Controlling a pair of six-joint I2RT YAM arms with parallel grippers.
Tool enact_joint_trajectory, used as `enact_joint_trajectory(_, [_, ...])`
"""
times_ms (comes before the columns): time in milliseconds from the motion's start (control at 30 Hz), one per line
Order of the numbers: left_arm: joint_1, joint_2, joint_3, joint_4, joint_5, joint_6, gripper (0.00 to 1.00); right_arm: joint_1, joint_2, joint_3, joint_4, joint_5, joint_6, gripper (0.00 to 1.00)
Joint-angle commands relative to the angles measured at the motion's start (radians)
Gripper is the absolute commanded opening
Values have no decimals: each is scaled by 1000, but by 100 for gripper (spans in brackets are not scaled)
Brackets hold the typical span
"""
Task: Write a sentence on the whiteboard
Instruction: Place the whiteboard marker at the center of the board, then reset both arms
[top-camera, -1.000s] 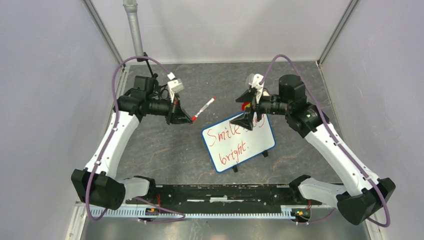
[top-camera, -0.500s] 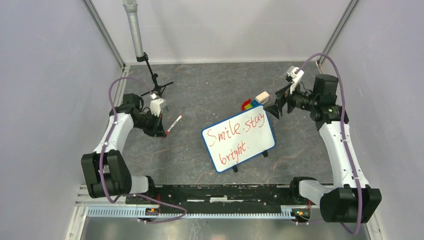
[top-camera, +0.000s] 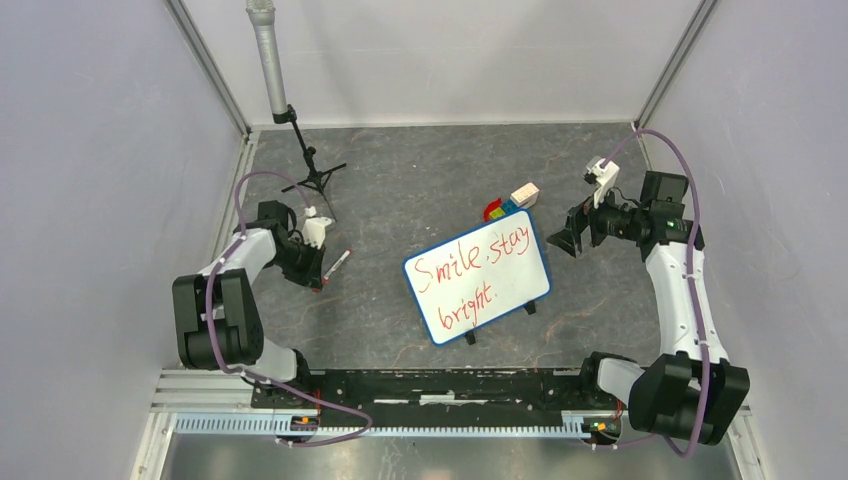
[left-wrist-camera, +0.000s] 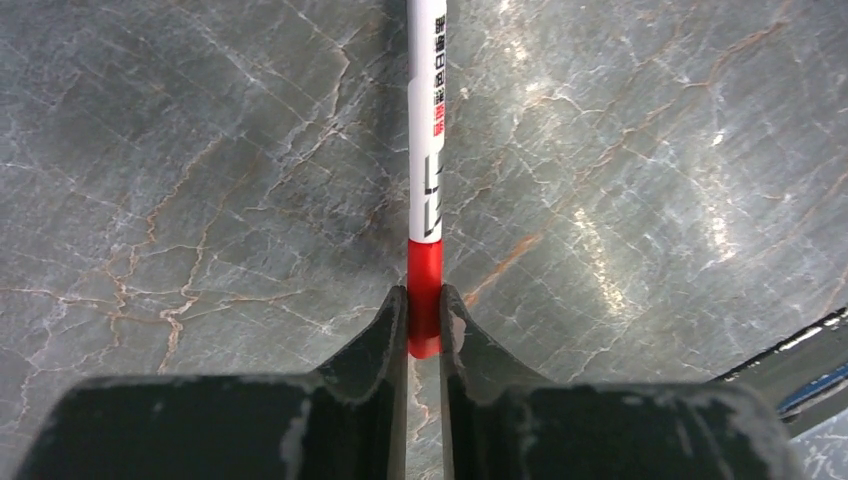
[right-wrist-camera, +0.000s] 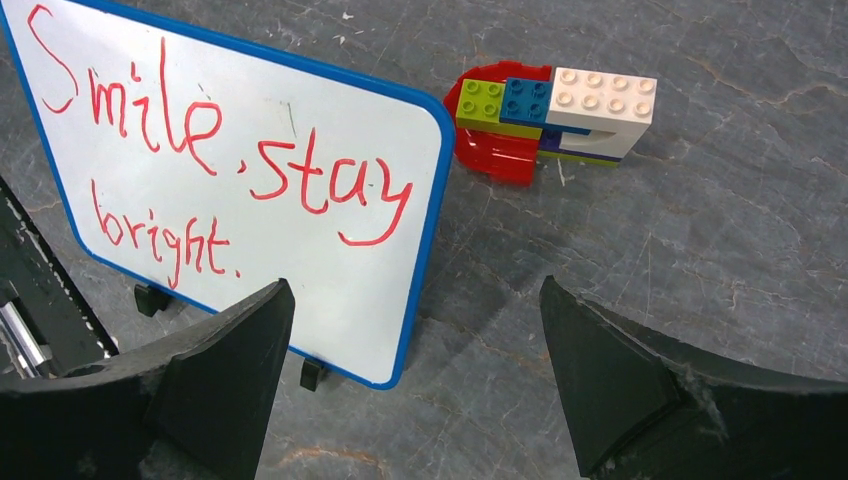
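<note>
The whiteboard (top-camera: 478, 290) with a blue rim stands on the grey floor at centre; it also shows in the right wrist view (right-wrist-camera: 250, 200). The sentence (top-camera: 470, 272) in red reads "Smile, stay bright." in two slanted lines, also seen in the right wrist view (right-wrist-camera: 220, 175). My left gripper (top-camera: 322, 272) at the left is shut on the red end of a white marker (left-wrist-camera: 426, 150), which points away low over the floor; the marker shows from above (top-camera: 335, 266). My right gripper (top-camera: 563, 232) is open and empty, right of the board; its gap (right-wrist-camera: 415, 300) is over the board's corner.
A stack of coloured toy bricks (top-camera: 510, 202) on a red base lies just behind the board, also in the right wrist view (right-wrist-camera: 550, 120). A microphone stand (top-camera: 300, 150) rises at the back left. Grey walls close in the sides.
Both arms have pulled back from the centre. My left gripper carried the marker left and down to the floor. My right gripper swung away from the board to the right.
</note>
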Motion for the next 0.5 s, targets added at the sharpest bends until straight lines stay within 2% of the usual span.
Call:
enact_joint_trajectory(0, [7,24,17,33,-60,76,23,-8,3,0,-24,-28,-52,98])
enact_joint_trajectory(200, [7,31,23,16,-52,83,41,-13,11,20,-67,-27,-85,98])
enact_joint_trajectory(367, [7,-12,46,-19,-16,65,49,-28,10,46,-115,-15,-125,98])
enact_joint_trajectory(433, [7,-42,67,-38,6,49,60,-43,12,60,-135,-13,-142,98])
enact_joint_trajectory(467, [10,-58,83,-54,19,44,69,-54,17,71,-147,-14,-154,98])
